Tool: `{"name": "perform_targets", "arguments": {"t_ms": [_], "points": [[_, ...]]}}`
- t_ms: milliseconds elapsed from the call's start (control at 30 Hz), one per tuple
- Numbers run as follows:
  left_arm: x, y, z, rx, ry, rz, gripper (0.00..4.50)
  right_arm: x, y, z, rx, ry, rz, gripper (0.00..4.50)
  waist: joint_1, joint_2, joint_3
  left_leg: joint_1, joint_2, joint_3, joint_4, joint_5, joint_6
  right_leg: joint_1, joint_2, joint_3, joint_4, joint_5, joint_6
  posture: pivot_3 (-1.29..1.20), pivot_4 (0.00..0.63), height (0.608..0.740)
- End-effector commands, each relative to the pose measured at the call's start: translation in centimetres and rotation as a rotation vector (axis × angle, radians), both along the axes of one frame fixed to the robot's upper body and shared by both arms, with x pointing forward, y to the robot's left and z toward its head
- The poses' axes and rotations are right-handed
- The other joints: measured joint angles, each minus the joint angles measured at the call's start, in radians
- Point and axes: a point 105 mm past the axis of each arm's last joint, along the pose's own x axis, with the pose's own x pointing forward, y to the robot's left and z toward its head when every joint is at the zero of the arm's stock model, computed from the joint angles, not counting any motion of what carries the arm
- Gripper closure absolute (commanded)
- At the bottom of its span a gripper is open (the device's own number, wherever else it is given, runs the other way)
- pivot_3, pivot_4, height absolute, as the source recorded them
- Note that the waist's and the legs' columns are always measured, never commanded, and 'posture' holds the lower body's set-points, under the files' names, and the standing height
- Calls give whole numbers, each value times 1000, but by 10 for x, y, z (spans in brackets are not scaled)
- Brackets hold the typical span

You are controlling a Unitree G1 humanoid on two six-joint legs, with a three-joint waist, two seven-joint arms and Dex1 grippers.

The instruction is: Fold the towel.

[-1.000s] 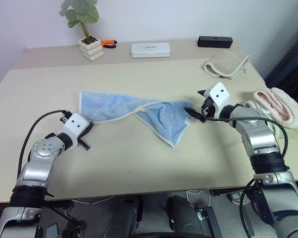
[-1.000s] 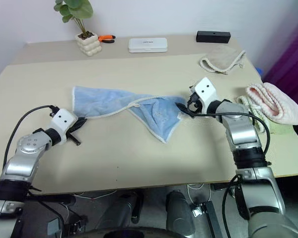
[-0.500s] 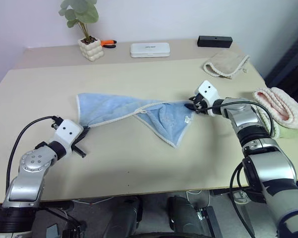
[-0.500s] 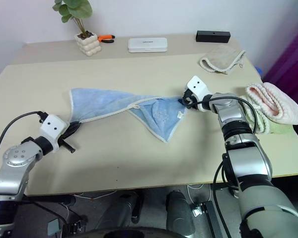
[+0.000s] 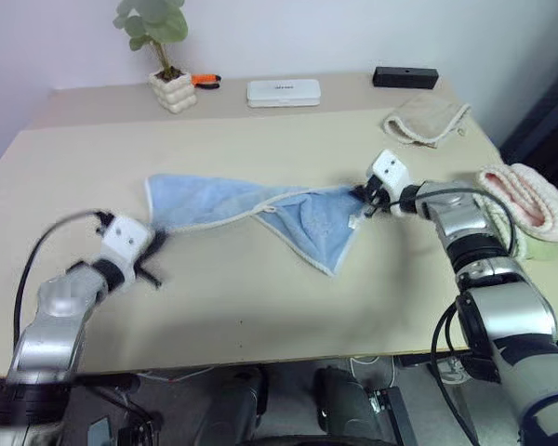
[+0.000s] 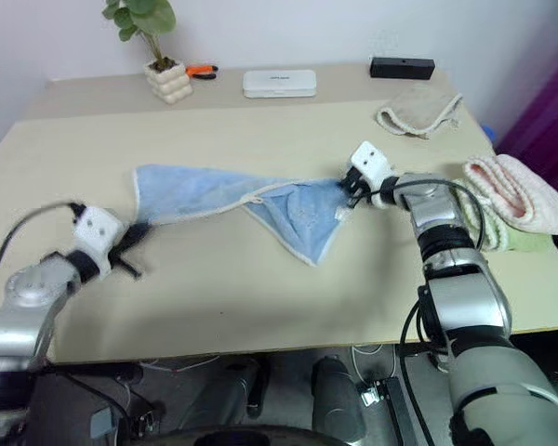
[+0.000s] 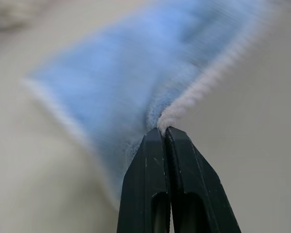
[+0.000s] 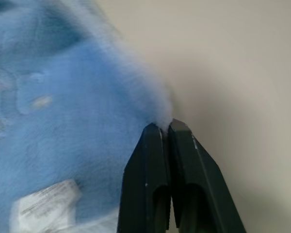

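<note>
From the left eye view we see the towel [image 5: 260, 214] lying crumpled across the middle of the desk [image 5: 260, 307], stretched between our two arms. Our left pincer [image 5: 153, 243] pinches its left corner; our right pincer [image 5: 363, 197] pinches the right corner near the white tag.

From the right eye view, a beige cloth [image 6: 418, 110] and pink folded towel [image 6: 516, 190] lie well apart to the right.

In the left wrist view the fingers [image 7: 153, 160] are clamped on the white stitched edge. In the right wrist view the fingers [image 8: 157, 155] nip only a thin tuft of blue pile.

We judge that shallow right grip could slip if we pull the cloth taut.

A second ago the right pincer gaped beside the corner; now it has closed on it, and the left has lifted.
</note>
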Motion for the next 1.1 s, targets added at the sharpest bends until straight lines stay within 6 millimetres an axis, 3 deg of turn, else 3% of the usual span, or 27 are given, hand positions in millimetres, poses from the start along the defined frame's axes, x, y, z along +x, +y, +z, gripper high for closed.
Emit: {"name": "perform_targets", "arguments": {"t_ms": [33,100,167,267,333,433,567,733,833,933,1000,1100], "points": [[13,30,95,-36,-332,132,4500,0,-10,120,34,-400,-74,4470,-10,-2,0,-7,0,-1,1,3,-3,-6,1,0,0,4,0,0,150,740],[15,41,131,-57,-435,167,4500,-5,-8,148,62,-483,-69,4470,-17,-3,-3,-6,0,2,-1,5,-5,-6,0,1,-3,5,1,0,150,740],[11,48,151,-49,-488,167,4500,-12,-5,166,66,-544,-41,4470,-31,-4,-4,-5,1,6,-3,3,-2,-6,0,1,-5,5,2,0,150,740],[3,46,152,22,-476,103,4500,-23,7,168,58,-560,79,4470,-50,-4,-3,-4,1,12,-3,0,3,-6,-3,1,-5,5,3,0,150,740],[-5,44,141,58,-436,54,4500,-34,17,157,34,-529,192,4470,-62,-4,-3,-4,1,14,-1,-1,4,-6,-4,1,-5,5,4,0,150,740],[-30,47,106,49,-309,-11,4500,-55,23,114,-19,-358,349,4470,-68,-3,-3,-4,1,14,0,-1,4,-7,-3,2,-5,5,4,0,150,740],[-70,32,57,43,-89,-122,4500,-87,16,51,-72,-83,448,4470,-63,-3,-2,-5,3,14,0,-4,8,-8,-3,4,-4,5,3,0,150,740],[-127,16,4,-3,245,-233,4500,-126,-2,-1,-116,195,492,4470,-39,-3,-2,-2,3,17,1,-6,11,-6,-4,8,-3,5,3,0,150,740],[-153,11,-17,-12,391,-270,4500,-146,-6,-14,-108,302,529,4470,-31,-3,-2,1,5,19,0,-6,11,-3,-4,8,-4,3,0,0,150,740],[-166,15,-25,-27,472,-261,4500,-150,-11,-16,-101,331,521,4470,-20,-3,-2,3,7,21,1,-6,11,-1,-3,8,-7,3,-1,0,150,740],[-167,18,-27,-16,486,-251,4500,-148,-12,-16,-102,323,511,4470,-13,-3,-2,4,9,23,1,-7,11,1,-3,8,-8,3,-2,0,150,740],[-144,25,-24,11,415,-212,4500,-130,-8,-13,-100,252,466,4470,-6,-3,-2,4,10,24,0,-7,12,3,-3,8,-12,3,-3,0,150,740]]}}
